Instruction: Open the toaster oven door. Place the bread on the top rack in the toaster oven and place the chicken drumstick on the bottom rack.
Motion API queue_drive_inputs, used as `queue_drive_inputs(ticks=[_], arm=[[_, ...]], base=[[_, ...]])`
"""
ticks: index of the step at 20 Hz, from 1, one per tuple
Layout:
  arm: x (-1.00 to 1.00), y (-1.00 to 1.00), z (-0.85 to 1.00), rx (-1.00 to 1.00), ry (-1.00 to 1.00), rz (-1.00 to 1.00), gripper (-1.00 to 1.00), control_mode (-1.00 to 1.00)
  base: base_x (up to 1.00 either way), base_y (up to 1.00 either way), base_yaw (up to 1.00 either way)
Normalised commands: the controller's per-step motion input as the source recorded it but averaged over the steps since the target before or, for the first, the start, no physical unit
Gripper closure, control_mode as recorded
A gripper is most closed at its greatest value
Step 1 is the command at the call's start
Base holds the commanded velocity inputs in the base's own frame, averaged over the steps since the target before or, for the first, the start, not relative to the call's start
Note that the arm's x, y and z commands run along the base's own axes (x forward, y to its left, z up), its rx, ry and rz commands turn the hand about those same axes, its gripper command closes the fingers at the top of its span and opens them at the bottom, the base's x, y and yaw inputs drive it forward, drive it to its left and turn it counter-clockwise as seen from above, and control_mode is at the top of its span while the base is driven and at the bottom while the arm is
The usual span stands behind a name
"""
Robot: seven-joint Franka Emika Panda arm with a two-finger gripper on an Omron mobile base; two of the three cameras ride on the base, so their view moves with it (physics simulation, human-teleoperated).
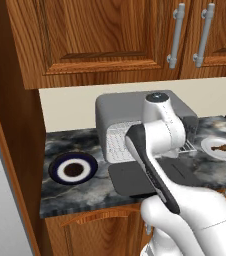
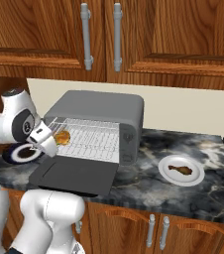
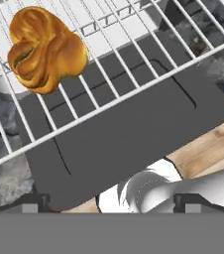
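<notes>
Starting at the far left of the counter (image 2: 148, 186) there's a dark blue plate (image 1: 73, 168) with a white ring and a brown middle, sitting off to the left of the gripper (image 2: 43, 140). The gripper itself hangs just in front of the toaster oven (image 2: 101, 113), above the left part of the door (image 2: 74, 176), which is dropped flat onto the counter. In the hand view the fingertips (image 3: 30, 203) sit far apart at the bottom corners with nothing between them — so it's spread wide and carrying nothing.

The bread (image 3: 45, 48), a golden twisted roll, lies on the pulled-out wire rack (image 3: 134, 49) right ahead of the gripper, close by but not touching it. From the right base view it sits at the left end of the upper rack, just past the white hand. Can't really make out the lower rack from these angles.

Further right, well away from the gripper, a white plate (image 2: 199, 174) holds the chicken drumstick (image 2: 180, 170) — on the counter, past the oven's right side.
</notes>
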Motion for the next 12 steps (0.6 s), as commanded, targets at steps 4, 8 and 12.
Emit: queue_drive_inputs(ticks=[4, 8, 12], arm=[[-0.29, -0.21, -0.43, -0.03, 0.19, 0.24, -1.0, -1.0], [0.18, -0.18, -0.38, -0.05, 0.14, 0.18, -1.0, -1.0], [0.49, -0.06, -0.26, -0.02, 0.03, 0.13, -1.0, -1.0]], base=[[0.0, 0.0, 0.0], [0.0, 0.0, 0.0], [0.0, 0.0, 0.0]])
